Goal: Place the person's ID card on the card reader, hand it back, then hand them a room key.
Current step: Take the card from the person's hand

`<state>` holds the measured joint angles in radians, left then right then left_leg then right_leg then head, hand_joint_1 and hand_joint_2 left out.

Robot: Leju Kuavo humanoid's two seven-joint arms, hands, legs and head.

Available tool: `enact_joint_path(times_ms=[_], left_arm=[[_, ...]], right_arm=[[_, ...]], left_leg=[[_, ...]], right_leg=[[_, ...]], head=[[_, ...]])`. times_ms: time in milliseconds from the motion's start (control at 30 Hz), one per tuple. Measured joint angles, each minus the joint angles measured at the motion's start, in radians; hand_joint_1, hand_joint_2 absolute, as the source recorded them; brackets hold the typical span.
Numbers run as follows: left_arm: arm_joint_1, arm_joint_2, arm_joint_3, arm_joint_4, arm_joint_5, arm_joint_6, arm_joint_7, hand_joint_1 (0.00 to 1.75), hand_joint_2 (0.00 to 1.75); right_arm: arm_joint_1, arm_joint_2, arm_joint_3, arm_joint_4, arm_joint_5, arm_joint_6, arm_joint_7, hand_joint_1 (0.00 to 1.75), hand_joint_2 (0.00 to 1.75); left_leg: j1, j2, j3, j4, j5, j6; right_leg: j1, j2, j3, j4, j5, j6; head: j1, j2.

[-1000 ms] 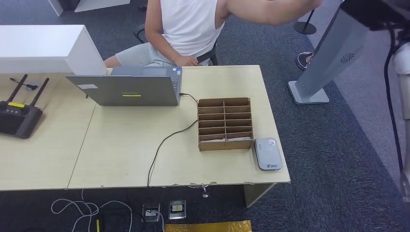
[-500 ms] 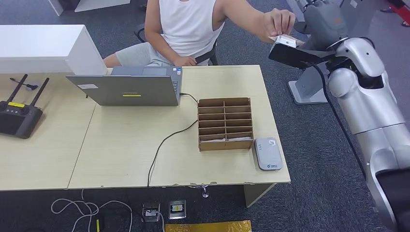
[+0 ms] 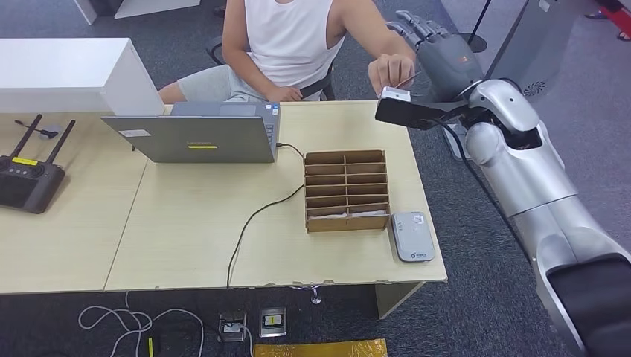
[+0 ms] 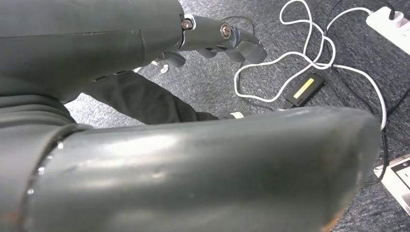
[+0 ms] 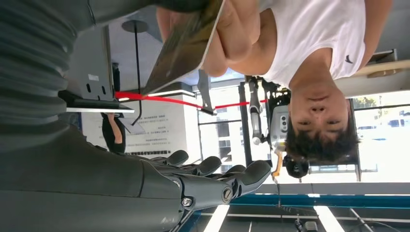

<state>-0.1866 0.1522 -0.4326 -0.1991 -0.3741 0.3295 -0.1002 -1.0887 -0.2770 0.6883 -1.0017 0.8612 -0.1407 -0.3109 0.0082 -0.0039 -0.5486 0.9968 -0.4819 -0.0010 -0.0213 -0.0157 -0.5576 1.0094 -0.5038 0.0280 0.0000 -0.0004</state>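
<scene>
Task at its first step: the person's hand (image 3: 387,71) holds the ID card (image 3: 405,79) against the right hand (image 3: 439,52), fingers spread, beyond the card reader (image 3: 412,236). Left hand (image 4: 212,41) holds nothing. All steps remain.

The silver, seven-joint right arm (image 3: 521,178) is raised from the lower right and bent at the elbow, with the forearm directed up and toward the seated person. The grey, many-fingered right hand (image 3: 439,56) is held open, its dark fingers (image 5: 212,166) extended and slightly spread, with nothing clasped between them. The grey left hand (image 4: 212,41) is seen hanging low, its dark fingers (image 4: 241,46) loosely curled; nothing is gripped.
</scene>
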Motion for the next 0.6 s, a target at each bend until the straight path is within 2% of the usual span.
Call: enact_joint_path(times_ms=[167, 233, 300, 600], left_arm=[[0.001, -0.001, -0.007, 0.0, 0.014, 0.008, 0.0, 0.0, 0.0], [0.002, -0.002, -0.008, 0.0, 0.018, 0.013, 0.0, 0.0, 0.0], [0.003, -0.002, -0.008, 0.0, 0.018, 0.016, 0.0, 0.0, 0.0], [0.005, -0.002, -0.008, 0.0, 0.017, 0.014, 0.0, 0.0, 0.0]], right_arm=[[0.012, 0.03, 0.01, 0.037, -0.01, 0.011, 0.0, 1.62, 1.75], [0.029, 0.036, 0.009, 0.044, -0.027, 0.023, 0.004, 1.68, 1.75], [0.044, 0.038, 0.006, 0.049, -0.042, 0.035, 0.006, 1.75, 1.75], [0.066, 0.038, -0.003, 0.054, -0.061, 0.074, 0.009, 1.75, 1.75]], left_leg=[[0.0, 0.0, 0.0, 0.0, 0.0, 0.0], [0.0, 0.0, 0.0, 0.0, 0.0, 0.0], [0.0, 0.0, 0.0, 0.0, 0.0, 0.0], [0.0, 0.0, 0.0, 0.0, 0.0, 0.0]], right_leg=[[0.0, 0.0, 0.0, 0.0, 0.0, 0.0], [0.0, 0.0, 0.0, 0.0, 0.0, 0.0], [0.0, 0.0, 0.0, 0.0, 0.0, 0.0], [0.0, 0.0, 0.0, 0.0, 0.0, 0.0]], head=[[0.0, 0.0], [0.0, 0.0], [0.0, 0.0], [0.0, 0.0]])
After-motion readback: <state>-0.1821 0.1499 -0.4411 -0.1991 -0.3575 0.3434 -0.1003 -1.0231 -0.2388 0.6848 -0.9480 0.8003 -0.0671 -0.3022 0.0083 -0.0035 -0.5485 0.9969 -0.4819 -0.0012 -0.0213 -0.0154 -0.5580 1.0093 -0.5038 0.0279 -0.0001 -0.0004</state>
